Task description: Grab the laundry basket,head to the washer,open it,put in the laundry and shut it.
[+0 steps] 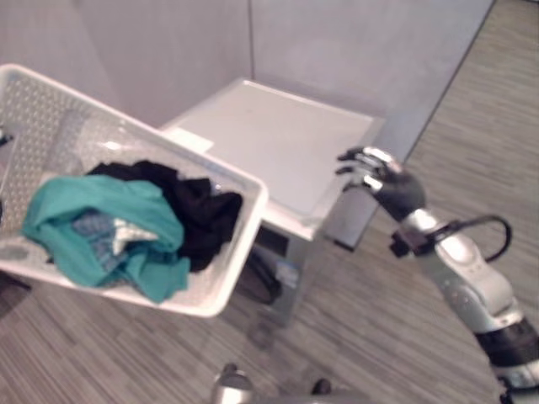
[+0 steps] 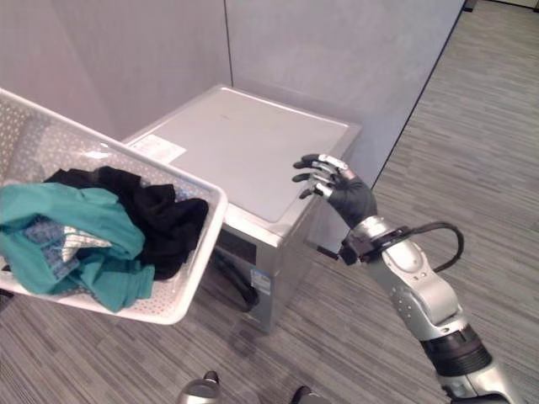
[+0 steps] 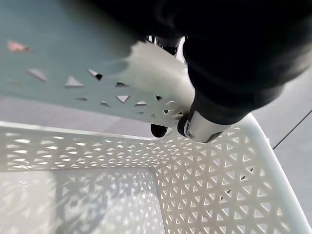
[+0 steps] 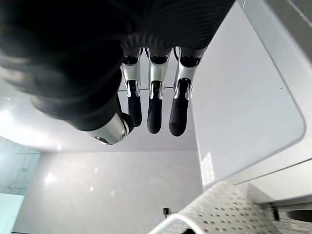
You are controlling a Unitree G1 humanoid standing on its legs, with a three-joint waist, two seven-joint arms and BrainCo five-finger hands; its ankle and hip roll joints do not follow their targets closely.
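Left hand (image 3: 209,105) grasping laundry basket (image 1: 227,286) rim, right hand (image 2: 333,189) released over washer (image 2: 244,143).

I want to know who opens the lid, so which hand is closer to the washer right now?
The right hand: it hovers open at the washer's near right corner. The left hand is off to the washer's left, fingers curled on the laundry basket's rim.

Cutting off the laundry basket (image 1: 221,278) at the frame's left edge; hiding the left hand (image 3: 204,122) fingers behind the basket's rim; blocking the washer (image 2: 253,143) front
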